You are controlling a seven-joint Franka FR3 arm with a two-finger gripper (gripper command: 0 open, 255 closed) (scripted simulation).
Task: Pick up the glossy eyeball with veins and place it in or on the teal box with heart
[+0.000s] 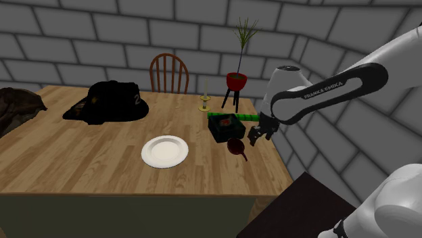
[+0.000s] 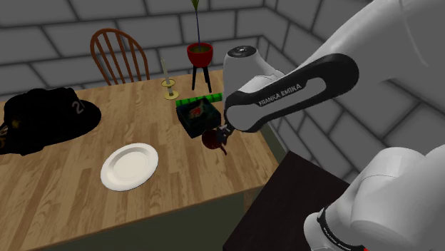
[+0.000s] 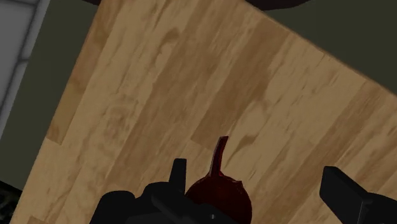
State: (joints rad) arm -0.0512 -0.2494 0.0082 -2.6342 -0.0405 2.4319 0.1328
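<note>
Dark-red and glossy, the eyeball (image 1: 237, 147) lies on the desk (image 1: 101, 155) just beside the teal box (image 1: 225, 126), so your claw (image 1: 260, 137) hangs open astride it, not yet clasping.

This is a dining corner in a house. A long wooden table (image 1: 81, 159) stands before walls of grey stone blocks (image 1: 88, 30), with a spindle-backed wooden chair (image 1: 169, 73) drawn up at its far side. On the table lie a white plate (image 1: 164, 151), a candle in a brass candlestick (image 1: 205, 101) and a black cap (image 1: 108, 101). A plant in a red pot on a black stand (image 1: 237, 82) stands on the table.
</note>
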